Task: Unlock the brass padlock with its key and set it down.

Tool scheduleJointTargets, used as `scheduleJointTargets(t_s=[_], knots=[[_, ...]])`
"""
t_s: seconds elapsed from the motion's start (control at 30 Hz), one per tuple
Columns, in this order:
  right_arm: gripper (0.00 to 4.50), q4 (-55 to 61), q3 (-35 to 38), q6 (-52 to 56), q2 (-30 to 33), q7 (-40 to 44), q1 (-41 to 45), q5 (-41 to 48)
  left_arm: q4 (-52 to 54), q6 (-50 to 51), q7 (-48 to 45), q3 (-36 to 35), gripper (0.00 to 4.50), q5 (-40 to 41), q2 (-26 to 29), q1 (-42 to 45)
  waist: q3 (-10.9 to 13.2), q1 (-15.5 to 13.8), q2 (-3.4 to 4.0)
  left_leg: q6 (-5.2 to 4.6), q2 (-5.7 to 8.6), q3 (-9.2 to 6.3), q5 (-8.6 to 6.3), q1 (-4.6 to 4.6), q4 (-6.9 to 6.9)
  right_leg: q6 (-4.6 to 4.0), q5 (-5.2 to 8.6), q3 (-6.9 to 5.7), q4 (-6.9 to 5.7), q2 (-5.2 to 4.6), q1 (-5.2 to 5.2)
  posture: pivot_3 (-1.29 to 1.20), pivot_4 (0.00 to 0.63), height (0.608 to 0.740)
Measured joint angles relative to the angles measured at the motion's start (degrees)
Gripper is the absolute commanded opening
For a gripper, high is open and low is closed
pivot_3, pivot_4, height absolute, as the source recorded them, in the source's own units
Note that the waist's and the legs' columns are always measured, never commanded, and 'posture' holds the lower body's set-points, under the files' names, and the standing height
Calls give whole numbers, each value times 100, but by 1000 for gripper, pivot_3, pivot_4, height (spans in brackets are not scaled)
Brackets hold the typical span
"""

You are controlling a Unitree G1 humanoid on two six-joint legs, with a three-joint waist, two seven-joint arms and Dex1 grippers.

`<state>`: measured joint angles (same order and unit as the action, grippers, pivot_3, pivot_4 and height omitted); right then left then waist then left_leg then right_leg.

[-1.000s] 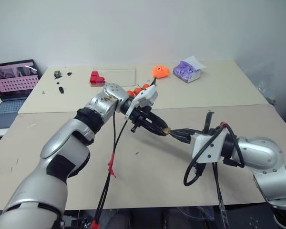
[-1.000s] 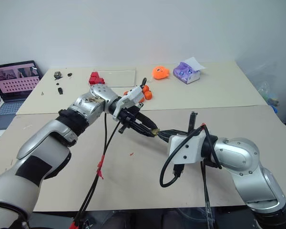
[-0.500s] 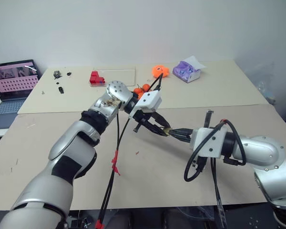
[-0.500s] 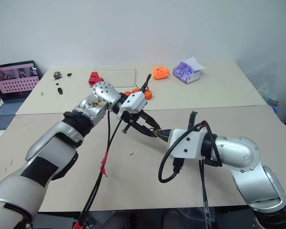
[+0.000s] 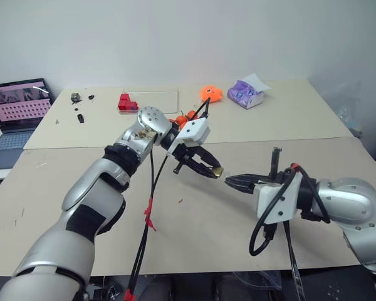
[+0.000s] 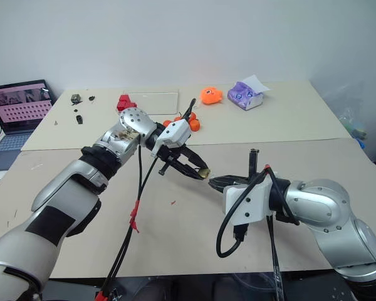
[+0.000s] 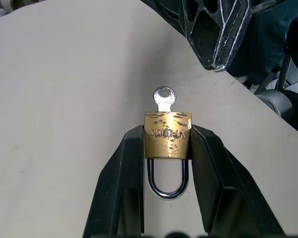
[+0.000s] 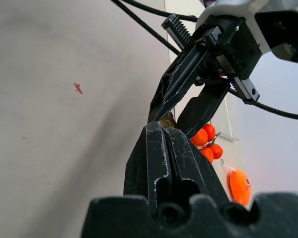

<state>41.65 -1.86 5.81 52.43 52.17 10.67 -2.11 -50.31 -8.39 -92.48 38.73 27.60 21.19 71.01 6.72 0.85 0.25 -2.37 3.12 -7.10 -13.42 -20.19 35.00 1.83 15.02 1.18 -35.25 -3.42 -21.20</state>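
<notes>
Left tool [image 7: 167, 163] around brass padlock [image 7: 167, 141]

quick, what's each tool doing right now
Left tool: closed on the brass padlock, with the key in it.
Right tool: shut, holding nothing, just short of the padlock.

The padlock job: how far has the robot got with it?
Done: the key sits in the brass padlock. In hand: the left gripper holds the padlock above the table, while the shut right gripper is just clear of it. Left: the shackle looks unreleased, so turning the key, then setting the padlock down.
</notes>
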Motion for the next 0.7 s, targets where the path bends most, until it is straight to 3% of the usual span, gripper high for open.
scheduleJointTargets(t_s=[0.03,0.1,0.13,0.23,0.27,0.7], knots=[[75,-27,0,-52,0,-1,-16,-13,3,16,0,10,822,31,8,-9,0,1,-1,0,0,0,0,0,0,0,0,0,-1,0,0,0,150,740],[660,-84,4,-194,-2,-18,-40,-75,37,93,0,53,822,90,12,-28,1,12,-1,0,0,0,0,0,1,0,0,1,-6,0,0,0,150,740],[714,-85,4,-207,-3,-20,-43,-80,44,96,0,56,822,92,12,-29,1,12,-2,0,-1,0,0,0,1,0,0,1,-6,0,0,0,150,740],[1602,-151,14,-317,-30,-44,-68,-108,100,115,0,87,822,158,30,-32,3,8,-4,0,-1,0,0,0,1,0,0,1,-5,0,0,0,150,740],[2096,-184,14,-363,-30,-57,-69,-132,115,122,0,94,822,173,43,-32,3,9,-5,0,-1,0,0,0,1,0,0,1,-5,1,0,0,150,740],[2096,-406,13,-733,-51,-176,-66,-458,271,327,0,274,822,289,138,-41,3,4,-4,0,0,0,0,0,2,-1,0,1,-5,0,0,0,150,740]])
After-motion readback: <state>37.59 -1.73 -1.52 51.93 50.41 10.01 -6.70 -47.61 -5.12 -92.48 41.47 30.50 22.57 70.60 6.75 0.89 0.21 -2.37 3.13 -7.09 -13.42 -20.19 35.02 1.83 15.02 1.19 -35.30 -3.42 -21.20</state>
